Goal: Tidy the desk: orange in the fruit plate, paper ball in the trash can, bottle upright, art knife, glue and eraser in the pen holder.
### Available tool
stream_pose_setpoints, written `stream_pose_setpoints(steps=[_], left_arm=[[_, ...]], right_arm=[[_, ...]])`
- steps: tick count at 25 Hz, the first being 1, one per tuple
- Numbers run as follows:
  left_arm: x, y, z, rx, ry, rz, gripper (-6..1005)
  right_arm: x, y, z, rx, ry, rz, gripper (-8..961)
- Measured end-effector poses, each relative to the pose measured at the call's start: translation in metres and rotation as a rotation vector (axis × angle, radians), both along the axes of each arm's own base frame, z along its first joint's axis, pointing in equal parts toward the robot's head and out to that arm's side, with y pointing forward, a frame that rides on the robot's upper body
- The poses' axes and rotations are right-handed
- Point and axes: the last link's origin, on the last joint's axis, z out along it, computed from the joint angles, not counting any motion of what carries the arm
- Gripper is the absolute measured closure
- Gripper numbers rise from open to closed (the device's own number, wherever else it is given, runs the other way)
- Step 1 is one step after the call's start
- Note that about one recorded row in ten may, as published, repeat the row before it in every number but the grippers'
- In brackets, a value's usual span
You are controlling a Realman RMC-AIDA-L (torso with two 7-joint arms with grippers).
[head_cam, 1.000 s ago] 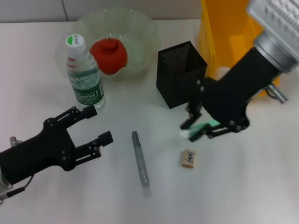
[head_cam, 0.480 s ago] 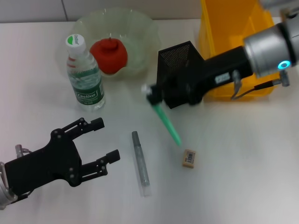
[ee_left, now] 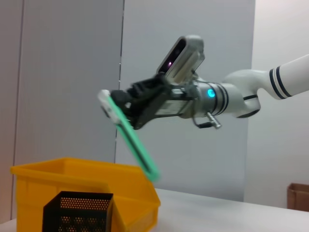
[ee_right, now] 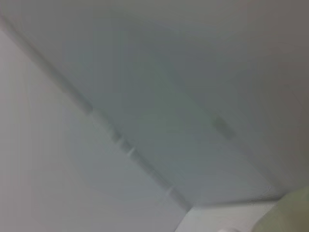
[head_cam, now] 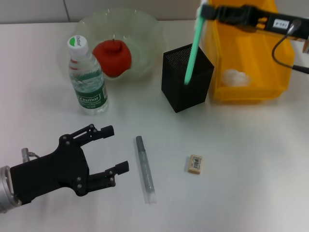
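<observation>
Your right gripper [head_cam: 211,11], at one o'clock, clamps the white cap end of a slim green art knife [head_cam: 192,48], whose tip hangs over the tall square black mesh pen holder [head_cam: 187,77]. Your left gripper [head_cam: 112,150] sits spread wide at seven o'clock.

Even, bright overhead light, faint soft shadows, right wrist view wholly blurred (only grey shapes), head view crisp

- The black left arm [head_cam: 29,181] runs off the head view's lower left edge.
- The right wrist view is blurred pale grey surfaces.
- The large bright yellow rectangular plastic trash can [ee_left: 87,186] is cut by the left wrist view's bottom edge.
</observation>
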Motion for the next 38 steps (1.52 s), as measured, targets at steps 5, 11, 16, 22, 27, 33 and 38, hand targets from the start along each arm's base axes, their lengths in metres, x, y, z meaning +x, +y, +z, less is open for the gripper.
stream_pose_setpoints(steps=[5,11,16,22,27,33,38], left_arm=[[0.002,0.003,-0.001,-0.003,0.005,-0.009,182],[0.003,0.003,-0.002,-0.006,-0.005,-0.002,182],[0.003,0.003,-0.002,-0.003,-0.010,0.004,182],[0.002,0.001,-0.001,-0.002,-0.016,0.008,182],[0.002,0.001,-0.001,-0.001,-0.017,0.009,182],[0.002,0.000,-0.001,-0.005,-0.016,0.006,182],[0.002,-0.001,-0.002,-0.012,-0.015,0.001,182]], right_arm=[[0.011,0.016,0.002,0.095,0.025,-0.126,686],[0.003,0.035,-0.006,0.195,-0.051,-0.117,673],[-0.010,0.037,-0.017,0.240,-0.165,0.016,662],[-0.011,0.030,-0.026,0.314,-0.305,0.163,649],[-0.006,0.026,-0.026,0.352,-0.314,0.189,638],[-0.002,0.024,-0.027,0.355,-0.319,0.186,533],[-0.001,0.020,-0.024,0.358,-0.284,0.186,397]])
